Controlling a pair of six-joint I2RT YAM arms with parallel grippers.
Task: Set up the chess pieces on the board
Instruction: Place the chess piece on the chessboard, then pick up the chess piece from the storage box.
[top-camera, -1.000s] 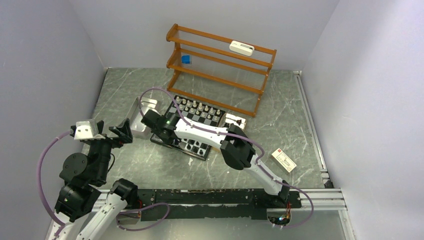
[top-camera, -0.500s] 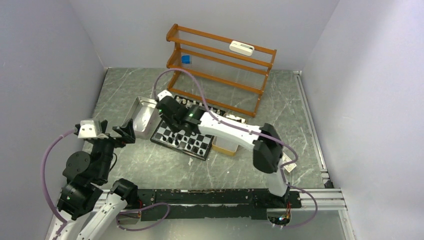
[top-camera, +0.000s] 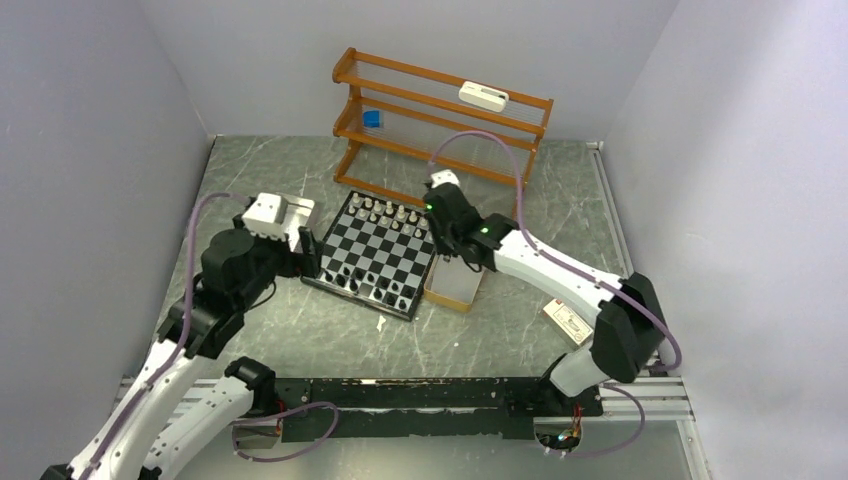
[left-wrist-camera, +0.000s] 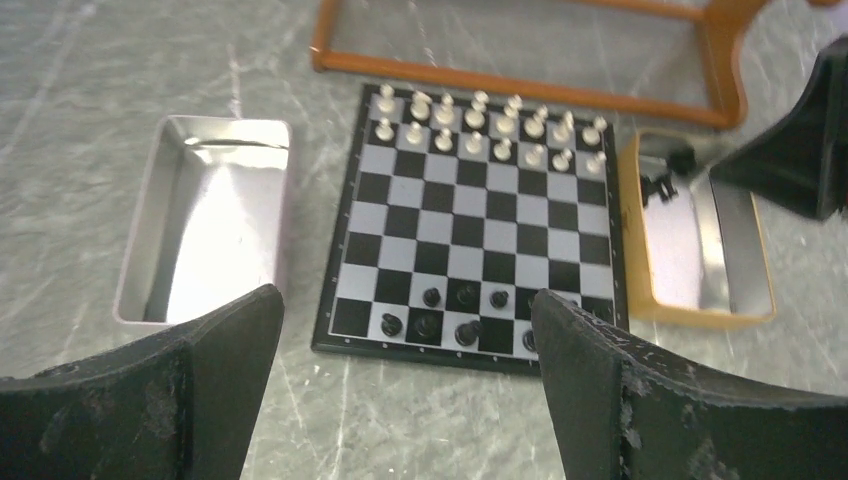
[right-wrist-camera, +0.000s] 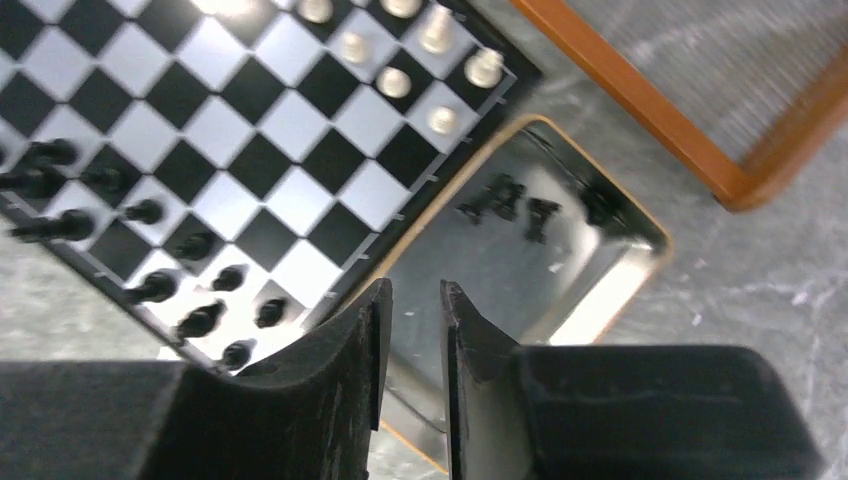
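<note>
Three black pieces, perhaps, in box

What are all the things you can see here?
board: one, checkered, table's middle
white chess pieces: two rows, board's far side
black chess pieces: several, board's near side; few in tan box
tan box: one, right of board
metal tray: one, silver, left of board
wooden rack: one, orange-brown, behind board
white gadget: one, rack's top
blue thing: one, rack shelf
white card: one, table's right
left tool: black, wide open, beside tray
right tool: black, barely open, holding nothing, by tan box
</note>
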